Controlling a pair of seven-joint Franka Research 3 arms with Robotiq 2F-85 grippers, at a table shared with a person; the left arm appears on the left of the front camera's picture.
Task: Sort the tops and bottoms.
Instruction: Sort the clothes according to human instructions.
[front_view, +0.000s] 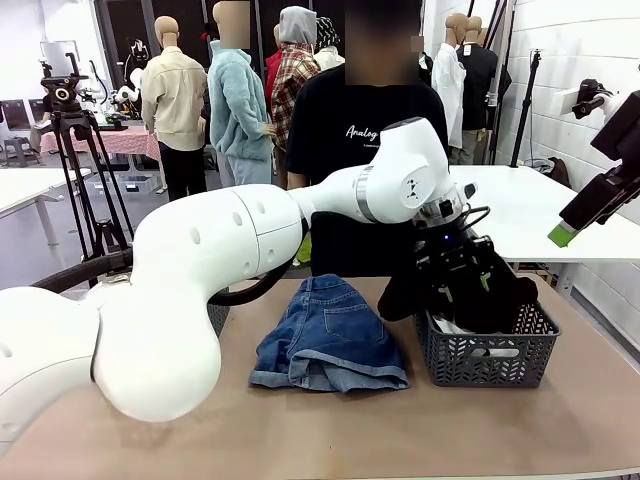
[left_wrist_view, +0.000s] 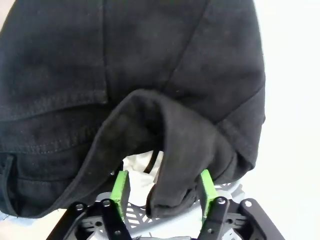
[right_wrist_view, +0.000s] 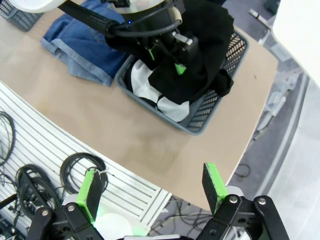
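Observation:
Black bottoms hang half in and half over the grey lattice basket at the right of the table. My left gripper is right above them. In the left wrist view the jaws stand apart, and a loose fold of the black bottoms sags between the green pads. The right wrist view shows the left gripper over the black bottoms. Blue denim bottoms lie flat mid-table beside the basket. My right gripper is open and empty, raised off the table's right side.
White cloth lies in the basket under the black bottoms. A second grey basket stands at the table's left, behind my left arm. A person in a black printed T-shirt stands at the far edge. Cables lie on the floor.

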